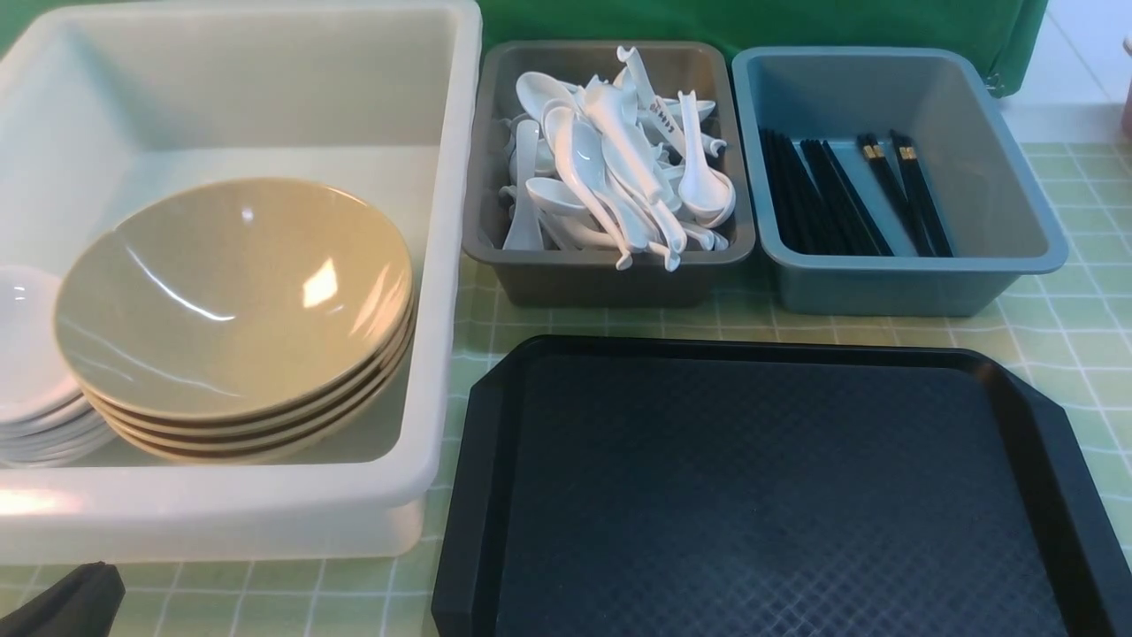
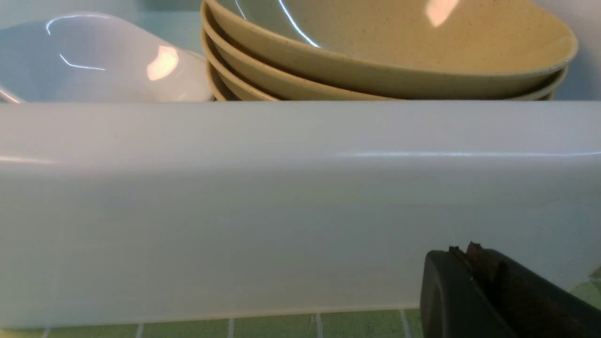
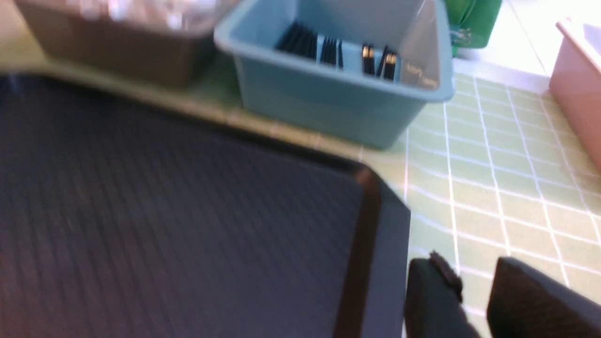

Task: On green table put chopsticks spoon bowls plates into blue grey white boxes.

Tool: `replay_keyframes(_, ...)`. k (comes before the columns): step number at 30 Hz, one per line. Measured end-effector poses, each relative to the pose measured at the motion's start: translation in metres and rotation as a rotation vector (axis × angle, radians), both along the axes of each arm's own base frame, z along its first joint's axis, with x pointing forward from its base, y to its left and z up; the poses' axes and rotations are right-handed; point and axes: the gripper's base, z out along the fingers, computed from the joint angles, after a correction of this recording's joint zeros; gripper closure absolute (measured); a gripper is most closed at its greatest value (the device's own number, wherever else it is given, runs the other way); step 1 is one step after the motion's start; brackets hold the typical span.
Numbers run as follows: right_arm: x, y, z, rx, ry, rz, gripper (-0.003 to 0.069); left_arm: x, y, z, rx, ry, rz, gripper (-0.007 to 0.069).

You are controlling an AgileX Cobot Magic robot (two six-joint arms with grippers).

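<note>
The white box (image 1: pixel 447 265) at the left holds a stack of tan bowls (image 1: pixel 234 301) and a stack of white plates (image 1: pixel 31 372). The grey box (image 1: pixel 610 279) is full of white spoons (image 1: pixel 619 168). The blue box (image 1: pixel 893 283) holds several black chopsticks (image 1: pixel 849 195). My left gripper (image 2: pixel 465 253) is shut and empty, above the green table (image 1: pixel 1061 327) in front of the white box (image 2: pixel 281 211); its tip shows at the front view's lower left corner (image 1: pixel 71 602). My right gripper (image 3: pixel 474 270) is open and empty over the table beside the black tray's right edge; it does not show in the front view.
A black textured tray (image 1: pixel 761 495) lies bare in front of the grey and blue boxes. A pink box (image 3: pixel 580 89) stands on the table to the right of the blue box (image 3: pixel 328 94). Green cloth hangs behind the boxes.
</note>
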Motion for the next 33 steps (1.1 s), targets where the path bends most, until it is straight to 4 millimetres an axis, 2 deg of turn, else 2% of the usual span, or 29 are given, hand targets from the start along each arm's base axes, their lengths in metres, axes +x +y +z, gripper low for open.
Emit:
replay_keyframes(5,0.008,-0.001,-0.044,-0.011,0.094,-0.003,0.0456,0.000,0.000,0.000,0.002,0.000,0.000,0.0626)
replay_keyframes(6,0.009,-0.001,-0.047,-0.011,0.077,-0.008,0.0455,0.000,0.000,0.000,0.002,0.000,0.000,0.0626)
replay_keyframes(12,0.013,-0.002,-0.045,0.007,-0.003,-0.022,0.0449,0.000,0.000,0.000,0.000,0.001,-0.001,0.0626)
replay_keyframes(33,0.013,-0.002,-0.045,0.008,-0.010,-0.023,0.0442,0.000,0.000,0.000,0.000,0.001,-0.001,0.0626)
